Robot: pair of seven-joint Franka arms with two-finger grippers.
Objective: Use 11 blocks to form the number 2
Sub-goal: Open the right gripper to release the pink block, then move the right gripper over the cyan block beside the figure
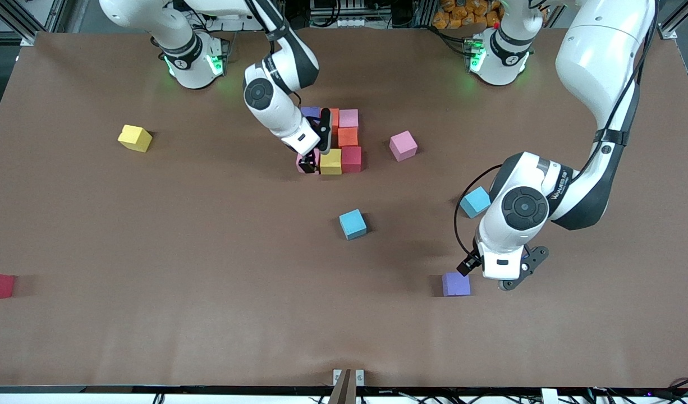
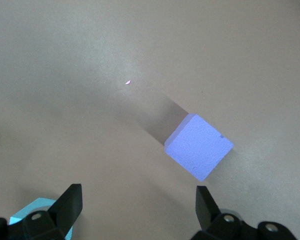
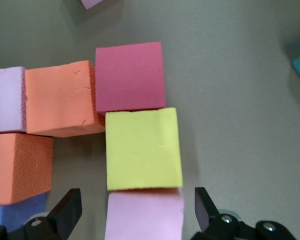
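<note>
Front view: right tool (image 1: pixel 309 163), open, hides most of pink block (image 1: pixel 302 164); left tool (image 1: pixel 492 279) open.

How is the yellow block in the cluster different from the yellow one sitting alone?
The clustered yellow block touches neighbours, with the red block beside it and a pink block on its other side; the lone yellow block touches nothing. The clustered one sits square with its row; the lone one is turned at an angle, toward the right arm's end of the table. Both are same-sized matte yellow cubes.

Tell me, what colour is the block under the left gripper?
Purple, clearest in the left wrist view.
</note>
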